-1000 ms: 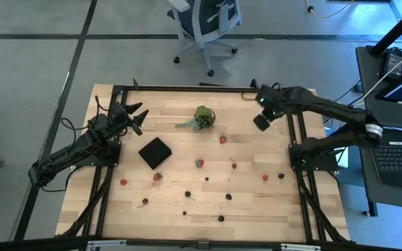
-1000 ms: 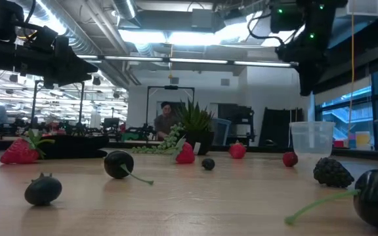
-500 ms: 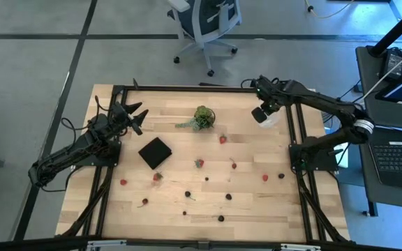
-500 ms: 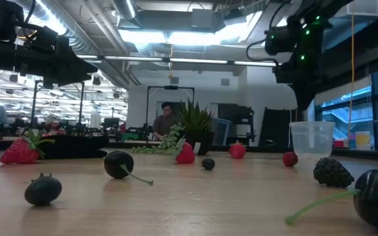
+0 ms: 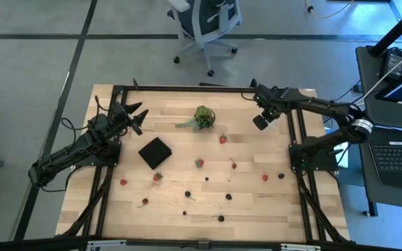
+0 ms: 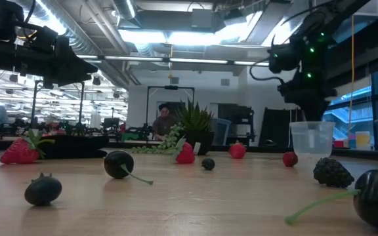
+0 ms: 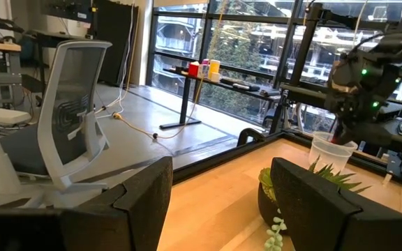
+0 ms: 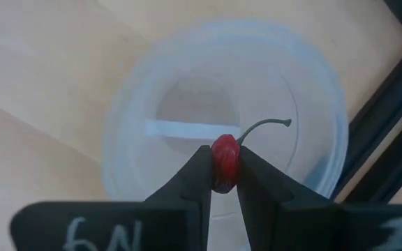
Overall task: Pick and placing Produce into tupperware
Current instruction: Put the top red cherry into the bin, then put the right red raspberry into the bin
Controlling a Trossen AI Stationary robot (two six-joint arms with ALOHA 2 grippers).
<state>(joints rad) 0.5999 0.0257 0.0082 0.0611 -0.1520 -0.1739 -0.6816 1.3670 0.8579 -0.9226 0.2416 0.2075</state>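
I've got the right gripper (image 8: 220,183) clenched on a small red cherry (image 8: 225,162) w/ a curved stem, pinched btwn both fingertips. It hangs directly over the tupperware (image 8: 222,111), which sits at the table's far right corner, next to the frame rail. Left gripper (image 5: 132,116) waits w/ fingers spread wide at the far left edge, nothing in it. Rest of the produce (image 5: 198,163) lies scattered across the table's near half, well apart from the tub. Black square (image 5: 155,152) & leafy clump (image 5: 202,117) sit mid-table.
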